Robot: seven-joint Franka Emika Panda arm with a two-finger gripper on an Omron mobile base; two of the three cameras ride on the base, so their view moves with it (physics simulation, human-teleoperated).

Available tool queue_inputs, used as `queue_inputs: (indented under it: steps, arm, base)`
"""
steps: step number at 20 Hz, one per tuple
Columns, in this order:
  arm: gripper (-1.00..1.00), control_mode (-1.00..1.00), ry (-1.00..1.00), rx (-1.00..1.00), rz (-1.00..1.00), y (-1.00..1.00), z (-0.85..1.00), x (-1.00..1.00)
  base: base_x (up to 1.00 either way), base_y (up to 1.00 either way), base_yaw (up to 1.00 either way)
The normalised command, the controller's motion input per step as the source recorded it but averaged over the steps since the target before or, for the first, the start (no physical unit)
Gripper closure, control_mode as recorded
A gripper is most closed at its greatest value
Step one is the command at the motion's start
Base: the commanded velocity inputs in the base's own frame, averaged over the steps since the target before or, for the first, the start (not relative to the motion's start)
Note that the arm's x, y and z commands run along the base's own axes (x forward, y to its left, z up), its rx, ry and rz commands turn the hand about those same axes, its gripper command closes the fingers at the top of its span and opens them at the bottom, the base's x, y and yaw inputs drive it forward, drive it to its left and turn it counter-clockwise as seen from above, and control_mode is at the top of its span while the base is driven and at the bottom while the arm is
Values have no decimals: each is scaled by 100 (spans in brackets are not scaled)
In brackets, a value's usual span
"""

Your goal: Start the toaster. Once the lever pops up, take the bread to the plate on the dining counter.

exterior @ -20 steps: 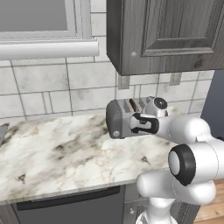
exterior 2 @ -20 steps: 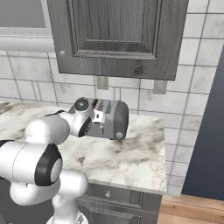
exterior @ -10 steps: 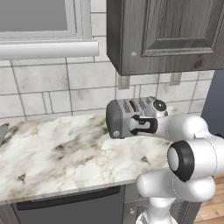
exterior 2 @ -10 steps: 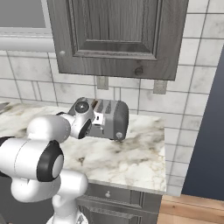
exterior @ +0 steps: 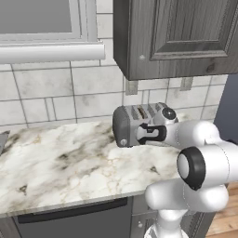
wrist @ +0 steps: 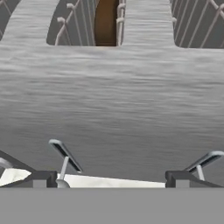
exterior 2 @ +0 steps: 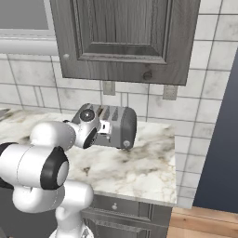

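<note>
The grey toaster (exterior: pixel 132 122) stands at the back of a marble worktop, also seen in the right base view (exterior 2: pixel 122 122). A dark-brown bread slice (wrist: pixel 106 22) sits down in one of its slots. My gripper (exterior: pixel 151 134) hangs close against the toaster's front side, open and holding nothing; in the right base view the gripper (exterior 2: pixel 105 126) is at the toaster's near face. In the hand view the gripper (wrist: pixel 112 178) is spread wide over the toaster body, with two small levers (wrist: pixel 65 155) just above its tips. The plate and the dining counter are out of view.
The marble worktop (exterior: pixel 60 162) stretches left of the toaster and ends a little to its right (exterior 2: pixel 174 186). A dark wall cabinet (exterior: pixel 176 37) hangs directly over the toaster. A window sill (exterior: pixel 51 51) runs at the upper left.
The hand has sunk a little and edged closer along the toaster's front side. The jaws have stayed wide apart, and the toaster has not moved.
</note>
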Motion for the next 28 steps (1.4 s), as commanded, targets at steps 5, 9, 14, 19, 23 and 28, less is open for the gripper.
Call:
queue_inputs:
  steps: [5,9,14,19,23,28]
  arm:
    - [-100,-100,0,0,0,0,-17,0]
    - [-100,-100,0,0,0,0,-16,0]
    - [-100,-100,0,0,0,0,-11,0]
    - [-100,-100,0,0,0,0,-9,0]
    - [-100,-100,0,0,0,0,-18,-1]
    - [-100,-100,1,0,0,0,-14,-5]
  base:
    - [0,0,0]
    - [0,0,0]
    - [0,0,0]
    - [0,0,0]
    - [0,0,0]
    - [0,0,0]
